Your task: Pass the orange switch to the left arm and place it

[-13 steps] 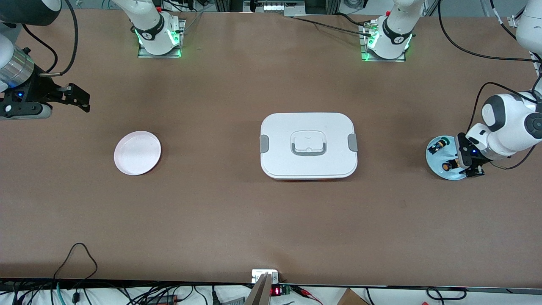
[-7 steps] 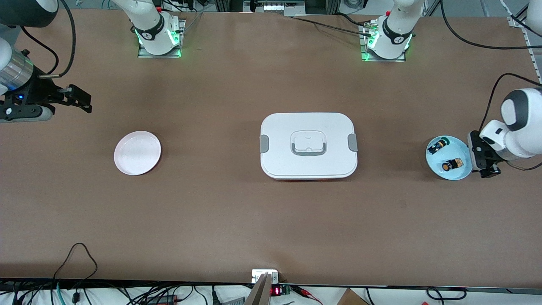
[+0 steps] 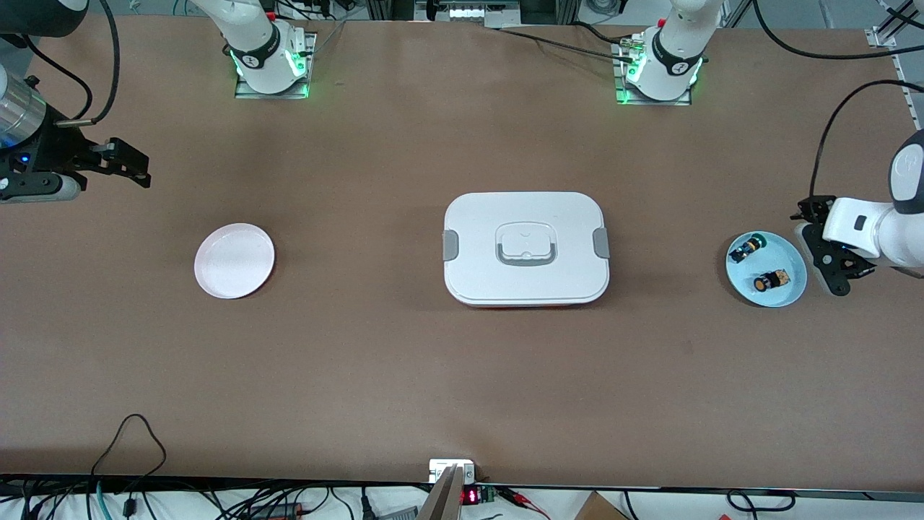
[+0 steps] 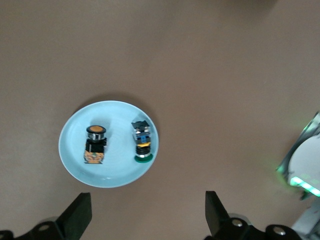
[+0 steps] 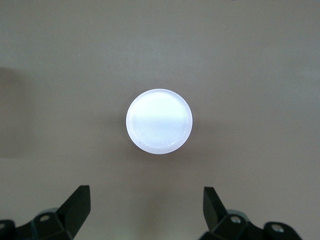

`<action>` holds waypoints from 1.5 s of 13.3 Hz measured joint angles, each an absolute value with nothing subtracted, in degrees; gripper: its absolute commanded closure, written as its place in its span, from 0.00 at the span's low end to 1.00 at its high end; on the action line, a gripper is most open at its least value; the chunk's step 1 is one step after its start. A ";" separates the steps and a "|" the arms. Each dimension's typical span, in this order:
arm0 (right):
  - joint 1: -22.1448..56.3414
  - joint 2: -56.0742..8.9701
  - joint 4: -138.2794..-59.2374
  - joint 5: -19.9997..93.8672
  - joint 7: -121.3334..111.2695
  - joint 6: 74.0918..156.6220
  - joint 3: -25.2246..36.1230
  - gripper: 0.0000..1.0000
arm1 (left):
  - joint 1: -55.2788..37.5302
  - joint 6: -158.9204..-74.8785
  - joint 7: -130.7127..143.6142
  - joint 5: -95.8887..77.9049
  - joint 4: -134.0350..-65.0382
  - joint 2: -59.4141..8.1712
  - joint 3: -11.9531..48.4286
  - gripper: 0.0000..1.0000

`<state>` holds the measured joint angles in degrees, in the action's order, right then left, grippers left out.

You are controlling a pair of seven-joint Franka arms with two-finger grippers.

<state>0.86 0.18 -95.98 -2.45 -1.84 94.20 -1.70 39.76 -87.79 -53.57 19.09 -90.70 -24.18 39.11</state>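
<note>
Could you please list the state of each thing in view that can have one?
Box: lid on, latches down.
Orange switch: lying on blue plate.
Green switch: lying on blue plate.
White plate: bare.
Left gripper: open, holding nothing, raised well above the table near blue plate.
Right gripper: open, holding nothing.

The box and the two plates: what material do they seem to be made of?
The box looks like matte white plastic, with smooth rounded corners and grey latches. The pale blue plate has a soft even sheen, so plastic or glazed ceramic; I cannot tell which. The white plate looks faintly glossy, probably plastic.
</note>
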 measured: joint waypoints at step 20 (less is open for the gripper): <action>0.81 -0.03 -95.34 -2.45 -0.11 93.20 -1.66 0.00 | 7.09 -90.35 -7.28 3.02 -87.33 -9.64 6.81 0.00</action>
<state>0.81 -0.03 -95.34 -2.45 -0.11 93.20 -1.66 7.09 -90.35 -7.28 3.02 -87.33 -9.64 6.81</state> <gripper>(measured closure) 0.000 0.000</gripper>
